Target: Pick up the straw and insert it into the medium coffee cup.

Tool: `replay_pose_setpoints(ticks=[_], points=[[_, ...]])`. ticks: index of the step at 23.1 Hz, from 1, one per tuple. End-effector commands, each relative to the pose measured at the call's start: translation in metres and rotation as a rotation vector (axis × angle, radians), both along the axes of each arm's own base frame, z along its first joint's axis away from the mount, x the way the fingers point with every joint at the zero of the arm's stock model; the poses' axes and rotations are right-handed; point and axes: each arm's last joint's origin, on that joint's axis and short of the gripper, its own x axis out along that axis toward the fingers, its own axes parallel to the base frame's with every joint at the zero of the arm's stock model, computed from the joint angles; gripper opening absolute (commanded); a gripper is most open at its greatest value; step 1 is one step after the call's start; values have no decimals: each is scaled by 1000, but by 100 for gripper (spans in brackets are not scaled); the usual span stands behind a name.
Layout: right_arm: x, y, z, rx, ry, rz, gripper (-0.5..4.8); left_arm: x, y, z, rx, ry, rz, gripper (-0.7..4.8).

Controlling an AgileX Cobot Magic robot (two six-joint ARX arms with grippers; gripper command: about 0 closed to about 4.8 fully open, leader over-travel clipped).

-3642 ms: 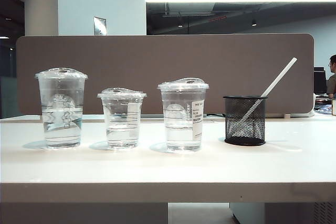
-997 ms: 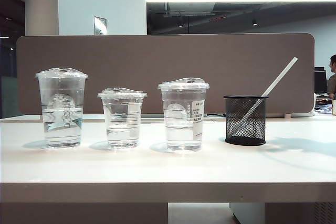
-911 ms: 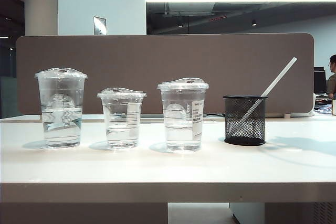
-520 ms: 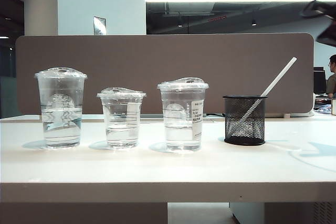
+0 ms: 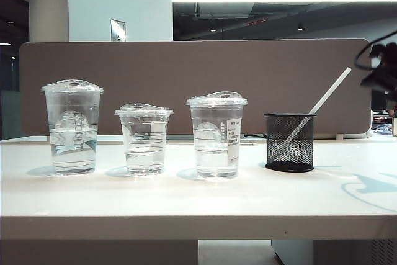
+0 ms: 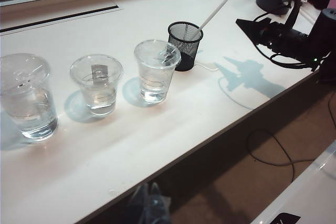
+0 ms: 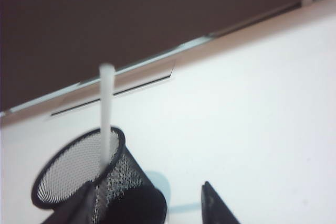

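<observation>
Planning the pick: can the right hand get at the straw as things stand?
Probably yes. The right hand is open to the right of the mesh cup, and the straw sticks up out of it with nothing between; the left hand is in view at the bottom of the left wrist view.

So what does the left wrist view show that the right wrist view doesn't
Only the left wrist view shows the three cups, including the medium cup next to the holder, plus the right arm reaching in over the table edge and the floor below. Only the right wrist view shows close up the right gripper's fingertips, open beside the holder, and the brown partition. Both show the black mesh holder with the straw leaning in it on the white table. The left gripper appears only in the left wrist view.
</observation>
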Motion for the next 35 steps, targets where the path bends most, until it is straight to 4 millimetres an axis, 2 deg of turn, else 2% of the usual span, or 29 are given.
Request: replay_pose_setpoints(ticks=[1, 4, 10, 16, 21, 22, 24, 25, 27, 31, 33, 35], points=[[8, 2, -4, 14, -40, 48, 279, 0, 0, 1, 1, -14, -5, -4], [26, 7, -11, 25, -31, 89, 279, 0, 0, 1, 1, -13, -5, -4], [53, 24, 0, 24, -89, 144, 279, 0, 0, 1, 1, -13, -6, -4], [68, 27, -2, 26, -76, 119, 279, 0, 0, 1, 1, -13, -6, -4], [73, 28, -8, 26, -57, 121, 269, 0, 0, 1, 1, -13, -5, -4], [73, 28, -9, 26, -57, 121, 257, 0, 0, 1, 1, -14, -5, -4], [73, 28, -11, 26, -51, 121, 133, 0, 0, 1, 1, -13, -6, -4], [73, 28, -11, 26, -52, 121, 107, 0, 0, 1, 1, -13, -6, -4], [74, 28, -11, 25, -57, 121, 93, 0, 0, 1, 1, -13, -5, -4], [79, 28, -6, 25, -75, 123, 95, 0, 0, 1, 1, -14, -5, -4], [83, 28, -1, 25, -95, 124, 133, 0, 0, 1, 1, -14, -5, -4], [87, 28, 3, 25, -100, 126, 149, 0, 0, 1, 1, -13, -5, -4]])
